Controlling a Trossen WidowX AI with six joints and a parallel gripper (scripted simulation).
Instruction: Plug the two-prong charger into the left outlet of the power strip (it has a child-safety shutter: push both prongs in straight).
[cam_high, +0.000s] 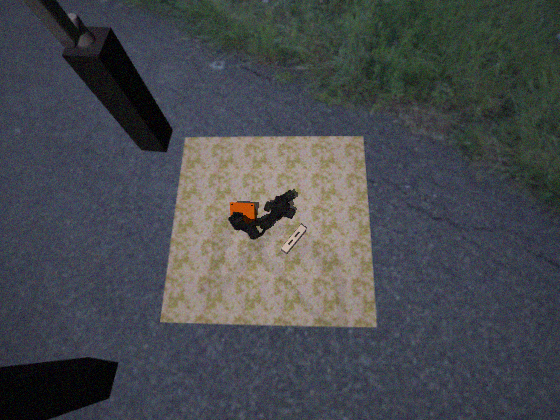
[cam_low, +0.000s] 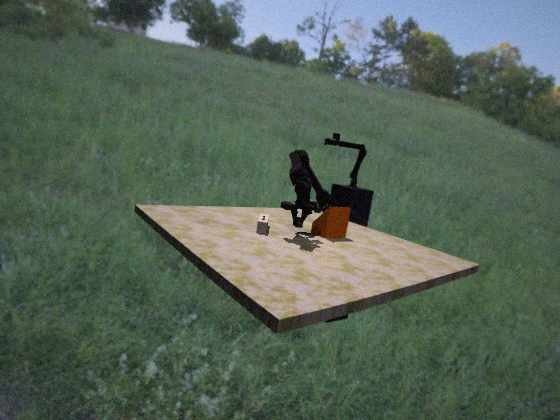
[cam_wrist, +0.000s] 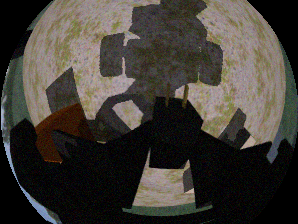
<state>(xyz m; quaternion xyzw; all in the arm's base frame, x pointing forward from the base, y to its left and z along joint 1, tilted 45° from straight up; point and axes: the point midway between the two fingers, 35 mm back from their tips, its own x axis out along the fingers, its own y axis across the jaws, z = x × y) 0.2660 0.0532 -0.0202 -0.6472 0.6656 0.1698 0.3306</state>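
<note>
My gripper (cam_high: 281, 206) (cam_low: 298, 220) (cam_wrist: 169, 126) points down, shut on the black two-prong charger. The charger body (cam_wrist: 176, 120) sits between the fingers in the wrist view, with its two brass prongs (cam_wrist: 185, 96) standing out past it. In the exterior view the gripper hangs above the table, with a shadow below. The power strip (cam_high: 294, 238) (cam_low: 263, 225) has a cream top and grey sides. It lies apart from the gripper, at an angle, with dark outlet slots on its top. In the wrist view the fingers hide most of the strip.
An orange block (cam_high: 242, 207) (cam_low: 334, 222) (cam_wrist: 65, 130) stands close beside the arm. The patterned table (cam_high: 270, 305) (cam_low: 300, 285) has open edges all round. A dark box (cam_low: 357, 202) carrying a thin black jointed stand (cam_low: 360, 160) is behind the table.
</note>
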